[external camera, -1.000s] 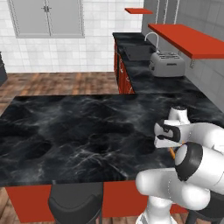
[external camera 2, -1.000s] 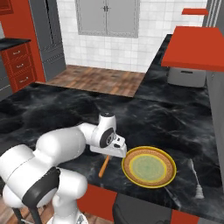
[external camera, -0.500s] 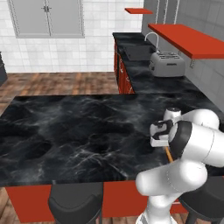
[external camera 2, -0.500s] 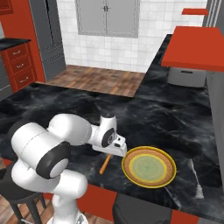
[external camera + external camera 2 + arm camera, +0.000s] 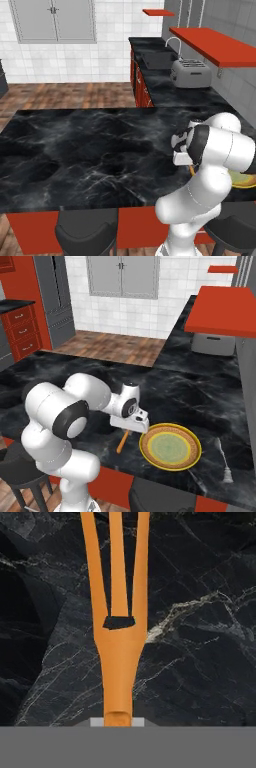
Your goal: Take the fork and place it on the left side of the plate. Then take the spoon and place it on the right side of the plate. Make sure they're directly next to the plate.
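While the spoon (image 5: 224,461) lies on black marble counter (image 5: 75,376) right of the plate (image 5: 170,446), the robot's hand reaches the plate's upper-left rim. Gripper (image 5: 131,429) clamped on fork (image 5: 117,637), just left of plate; tines extend over counter.

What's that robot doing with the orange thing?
The white robot arm has its gripper shut on an orange fork, low over the black counter. In the right base view the fork's end pokes out under the hand, close beside the left edge of the yellow plate. The grey spoon lies on the counter on the plate's other side, a bit apart from it, not yet picked up.
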Tool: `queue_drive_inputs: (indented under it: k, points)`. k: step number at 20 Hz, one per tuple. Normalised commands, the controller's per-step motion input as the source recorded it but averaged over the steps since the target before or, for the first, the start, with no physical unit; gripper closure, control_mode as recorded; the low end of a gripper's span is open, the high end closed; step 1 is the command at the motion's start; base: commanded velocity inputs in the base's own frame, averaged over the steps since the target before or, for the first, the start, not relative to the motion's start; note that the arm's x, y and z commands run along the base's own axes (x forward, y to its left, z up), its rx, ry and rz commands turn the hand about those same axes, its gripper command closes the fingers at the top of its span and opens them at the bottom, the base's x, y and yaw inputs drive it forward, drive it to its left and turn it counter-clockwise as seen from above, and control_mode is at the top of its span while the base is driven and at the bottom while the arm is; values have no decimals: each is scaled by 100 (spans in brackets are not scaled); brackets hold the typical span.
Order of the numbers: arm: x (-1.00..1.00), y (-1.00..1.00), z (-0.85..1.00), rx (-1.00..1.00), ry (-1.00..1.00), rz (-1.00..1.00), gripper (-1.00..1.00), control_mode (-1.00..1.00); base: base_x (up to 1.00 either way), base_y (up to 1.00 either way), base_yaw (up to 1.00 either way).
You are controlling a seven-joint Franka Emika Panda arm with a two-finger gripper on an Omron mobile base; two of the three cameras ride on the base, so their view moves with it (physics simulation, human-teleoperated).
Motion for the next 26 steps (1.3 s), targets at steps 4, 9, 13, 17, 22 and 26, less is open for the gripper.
queue_drive_inputs:
  k: [4,9,13,17,22,26]
  points:
    - [17,-1,-38,0,1,0,-100,-100,0,0,0]
    - [-6,0,4,1,1,0,-100,-100,0,0,0]
    - [-20,0,38,1,0,0,-100,-100,0,0,0]
    - [-27,1,62,0,-1,0,-100,-100,0,0,0]
    - [-36,14,75,0,-5,0,-100,-100,0,0,0]
    - [-47,19,79,0,-5,0,-100,-100,0,0,0]
